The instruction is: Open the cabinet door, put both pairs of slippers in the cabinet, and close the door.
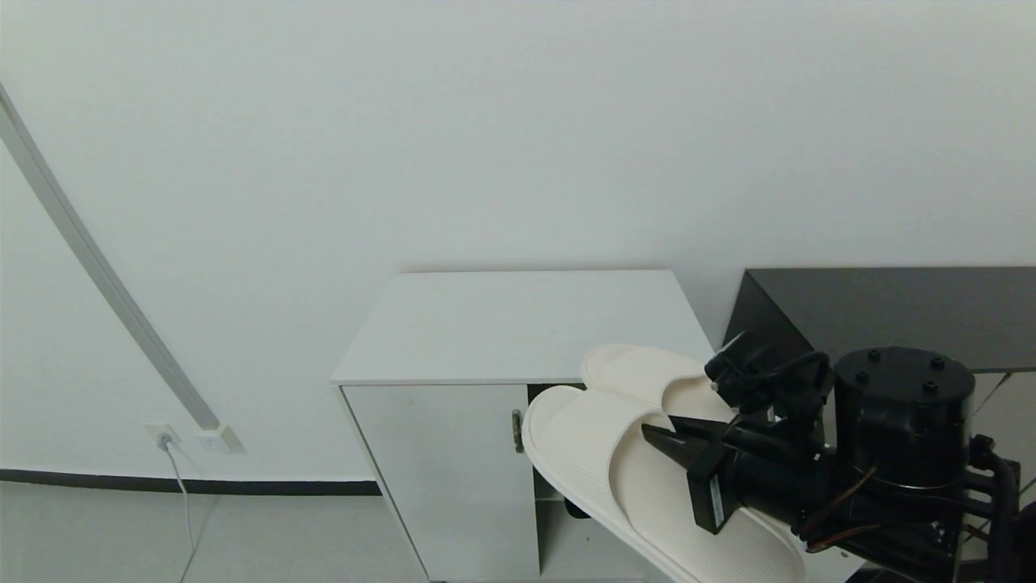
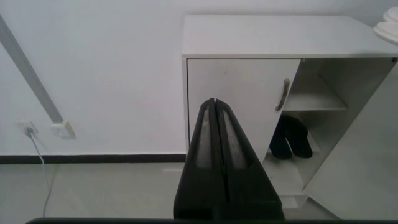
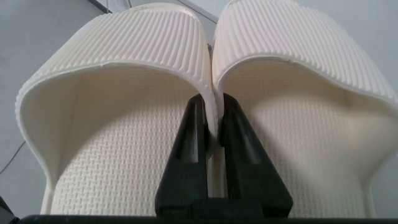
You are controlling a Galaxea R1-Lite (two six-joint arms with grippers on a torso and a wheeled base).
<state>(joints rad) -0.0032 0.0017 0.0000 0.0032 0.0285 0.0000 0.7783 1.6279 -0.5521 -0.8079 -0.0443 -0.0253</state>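
Cream slippers (image 1: 599, 457) pinched in the right gripper (image 1: 652, 431), lower right of the head view, in front of the cabinet (image 1: 518, 324).
Right claw nearly closed, clamping the pair's two touching inner edges, toes toward the cabinet's open right half. White cabinet at lower centre against the wall, left door (image 1: 445, 470) shut. Inside, on a low shelf, dark slippers (image 2: 291, 138) side by side. Left gripper (image 2: 214, 103) pressed fully together, holding nothing, facing the cabinet front.

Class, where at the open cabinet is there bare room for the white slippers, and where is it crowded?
Bare: the shelf above the black slippers, beside the closed door, and the cabinet top. Crowded: the level holding the black slippers.
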